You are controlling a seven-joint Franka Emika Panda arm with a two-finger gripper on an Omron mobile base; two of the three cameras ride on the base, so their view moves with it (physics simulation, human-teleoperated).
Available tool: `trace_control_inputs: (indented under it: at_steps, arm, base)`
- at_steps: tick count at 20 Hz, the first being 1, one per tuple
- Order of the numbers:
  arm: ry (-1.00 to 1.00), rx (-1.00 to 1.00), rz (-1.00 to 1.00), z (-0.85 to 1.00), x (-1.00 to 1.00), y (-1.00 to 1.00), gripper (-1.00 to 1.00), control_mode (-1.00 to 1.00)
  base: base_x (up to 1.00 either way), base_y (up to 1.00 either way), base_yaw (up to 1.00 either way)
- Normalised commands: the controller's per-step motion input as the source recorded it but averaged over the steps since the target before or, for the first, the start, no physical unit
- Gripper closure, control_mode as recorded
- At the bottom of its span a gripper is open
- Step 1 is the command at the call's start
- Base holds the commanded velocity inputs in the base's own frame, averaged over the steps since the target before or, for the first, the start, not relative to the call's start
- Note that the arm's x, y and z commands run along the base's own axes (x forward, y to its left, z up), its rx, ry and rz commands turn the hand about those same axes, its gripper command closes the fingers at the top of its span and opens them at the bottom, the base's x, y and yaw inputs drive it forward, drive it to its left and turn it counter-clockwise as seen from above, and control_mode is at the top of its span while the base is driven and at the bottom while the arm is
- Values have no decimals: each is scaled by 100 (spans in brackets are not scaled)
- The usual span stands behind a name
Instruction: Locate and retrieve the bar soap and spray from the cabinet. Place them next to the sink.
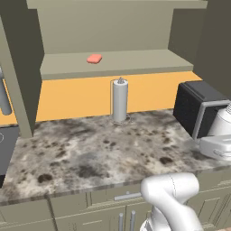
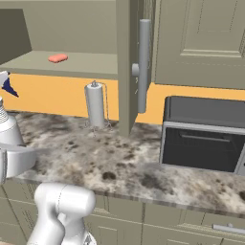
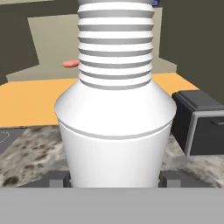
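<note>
The spray (image 3: 114, 109), a white bottle with a ribbed neck, stands upright between my dark fingers (image 3: 57, 178), and my gripper (image 3: 114, 178) is shut on its body. It also appears at the picture edges as the spray (image 1: 224, 121) and the spray (image 2: 6, 125), held above the counter's front, with its blue nozzle (image 2: 7, 86) on top. The salmon-pink bar soap (image 1: 94, 58) lies flat on the open cabinet's shelf (image 1: 135, 61); the same bar soap (image 2: 58, 58) (image 3: 70, 64) sits well beyond the gripper. The sink is out of view.
A paper towel roll (image 1: 120, 100) stands on the marbled counter (image 1: 90, 149) below the shelf. A black microwave (image 2: 203, 134) sits to the right. The open cabinet door (image 2: 125, 67) with its long bar handle (image 2: 143, 62) juts forward. A dark stovetop (image 1: 5, 151) lies at the left.
</note>
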Motion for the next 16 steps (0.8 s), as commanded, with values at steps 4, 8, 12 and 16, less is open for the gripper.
trace_control_inputs:
  at_steps: [4,8,12,16]
  arm:
    - [0,0,0,0,0,0,100,100]
    - [0,0,0,0,0,0,100,100]
    - [0,0,0,0,0,0,100,100]
    - [0,0,0,0,0,0,100,100]
  base:
    - [0,0,0]
    - [-12,1,1]
    - [-31,36,26]
    - [-26,50,40]
